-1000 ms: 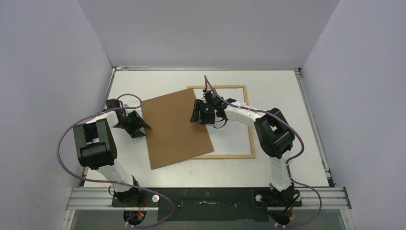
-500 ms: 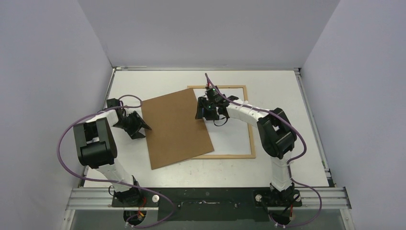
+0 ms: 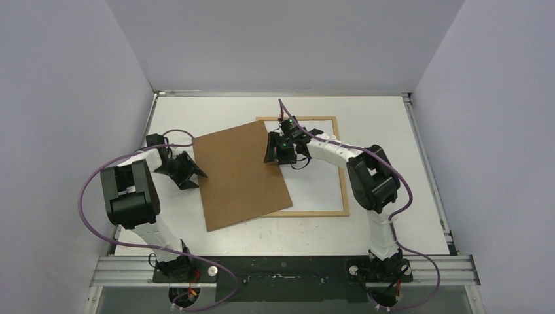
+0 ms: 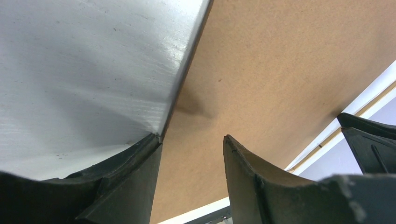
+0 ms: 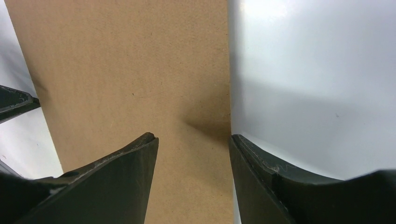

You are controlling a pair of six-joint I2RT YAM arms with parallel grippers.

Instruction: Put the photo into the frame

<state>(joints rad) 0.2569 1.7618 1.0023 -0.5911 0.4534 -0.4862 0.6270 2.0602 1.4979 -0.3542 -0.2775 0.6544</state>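
- Right, at the near edge the two arm bases are seen bolted to a metal rail, the left arm on the left and the right arm on the right.
- Just beyond, a brown backing board is laid flat and skewed on the white table. Its near corner is pushed out past the near rail of the frame.
- The frame is set flat on the table, centre-right. Its left portion is covered by the board, while its near, right and far rails are left showing.
- Inside the frame a white sheet is shown. Whether it is the photo lying face down cannot be told, and the photo cannot be picked out in any view.
- The left gripper is placed at the board's left edge. In the left wrist view its jaws are held apart, one finger on the table side right at the edge and the other above the brown surface, with nothing pinched between them.
- Farther in, the right gripper is placed at the board's right edge, over the frame's interior. Its jaws too are spread: one finger is seen over the board and the other over the white surface beside it. The edge runs between them and nothing is clamped.
- Whether any fingertip is pressed onto the board cannot be judged.
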